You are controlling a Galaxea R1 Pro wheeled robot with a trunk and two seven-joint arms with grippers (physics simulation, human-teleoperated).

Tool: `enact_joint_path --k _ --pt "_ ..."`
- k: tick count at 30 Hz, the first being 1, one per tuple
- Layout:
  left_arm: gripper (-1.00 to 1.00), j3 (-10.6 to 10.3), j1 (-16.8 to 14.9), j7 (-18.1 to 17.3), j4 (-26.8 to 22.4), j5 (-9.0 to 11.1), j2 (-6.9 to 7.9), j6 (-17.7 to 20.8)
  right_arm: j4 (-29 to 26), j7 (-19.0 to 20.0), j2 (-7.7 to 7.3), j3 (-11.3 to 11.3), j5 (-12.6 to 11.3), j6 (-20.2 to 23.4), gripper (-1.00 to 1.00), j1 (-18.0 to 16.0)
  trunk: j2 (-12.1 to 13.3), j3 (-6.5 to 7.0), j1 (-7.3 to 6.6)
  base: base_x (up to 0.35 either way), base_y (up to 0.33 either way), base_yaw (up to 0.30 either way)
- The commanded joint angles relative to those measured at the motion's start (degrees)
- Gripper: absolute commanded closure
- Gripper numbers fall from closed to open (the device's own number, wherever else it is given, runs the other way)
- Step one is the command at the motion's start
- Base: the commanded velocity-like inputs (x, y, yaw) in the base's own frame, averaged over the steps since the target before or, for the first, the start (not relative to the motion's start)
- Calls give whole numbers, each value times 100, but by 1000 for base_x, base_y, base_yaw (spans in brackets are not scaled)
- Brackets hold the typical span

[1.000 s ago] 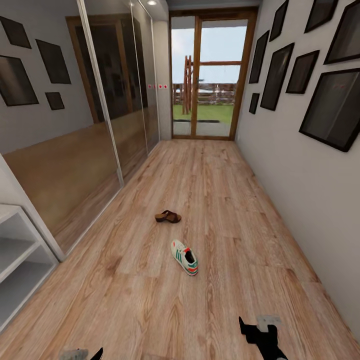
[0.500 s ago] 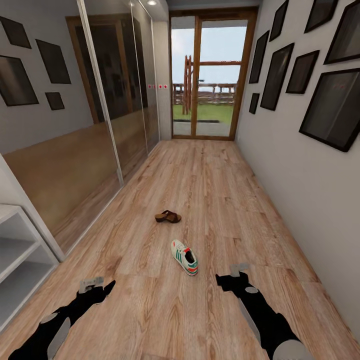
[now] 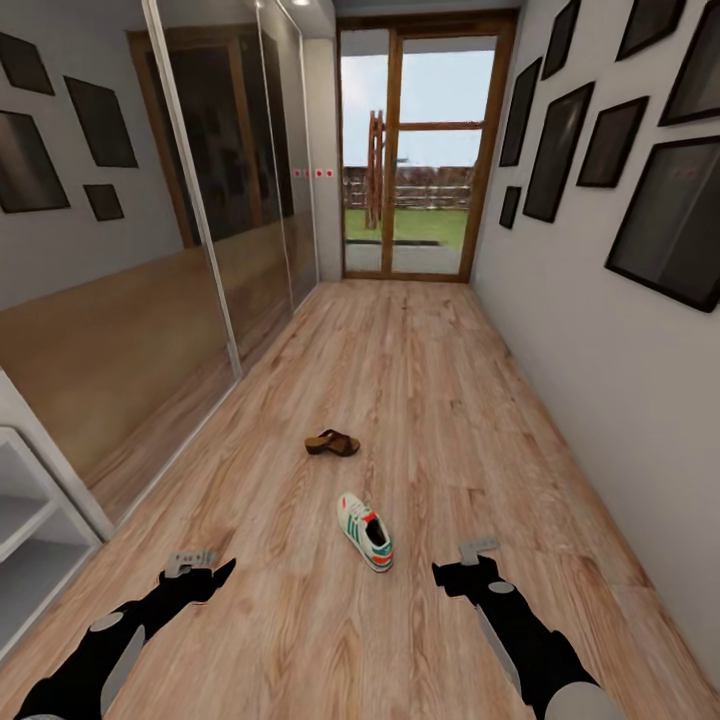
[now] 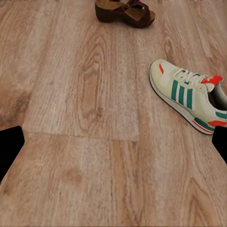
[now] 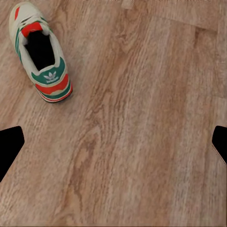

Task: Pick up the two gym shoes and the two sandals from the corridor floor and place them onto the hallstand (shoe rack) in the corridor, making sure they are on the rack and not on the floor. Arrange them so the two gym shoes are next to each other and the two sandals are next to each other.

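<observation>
Both pincers hang released over the wood floor (image 3: 440,380), holding nothing: the left pincer (image 3: 196,566) near the white shelf unit (image 3: 30,520), the right pincer (image 3: 470,565) just beside the sneaker (image 3: 366,531). That sneaker lies between them, upright on its sole. One brown sandal (image 3: 332,442) rests farther down the corridor, toward the glass door (image 3: 415,160).
</observation>
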Motion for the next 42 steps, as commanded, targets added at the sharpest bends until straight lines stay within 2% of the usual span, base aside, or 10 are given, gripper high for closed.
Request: enact_joint_path --k 1,14,26,31,36,39,40,42 --pt "-100 11 -14 -37 2 4 -2 4 14 1 -1 6 33 34 -100 -1 -2 -8 2 322 -110 58" --pt "-100 -5 -40 -358 -8 -48 -6 13 57 -15 -3 6 45 27 -100 4 -2 -88 2 327 -113 137" --pt "-100 -58 -44 -409 -18 -49 -6 10 24 -17 9 44 50 -30 -100 5 -2 -147 2 328 -112 112" --pt "-100 -101 -42 -404 -24 -49 -6 3 -4 -36 31 388 53 -128 -100 4 -2 -150 2 172 -46 12" --pt "-100 -120 -41 -409 -25 -49 0 -1 -7 -63 129 825 54 -150 -100 1 -2 -151 2 56 -15 4" --pt "-100 -124 -41 -410 -25 -53 -2 -2 -4 -71 231 1036 58 -148 -100 0 -2 -151 2 22 -6 2" --pt "-100 -130 -41 -411 -26 -56 -4 -3 4 -75 363 1250 62 -150 -100 -1 -2 -151 2 7 -2 0" --pt "-100 -133 -40 -411 -26 -56 -5 -3 7 -76 403 1317 61 -151 -100 -1 -2 -151 2 5 -1 0"
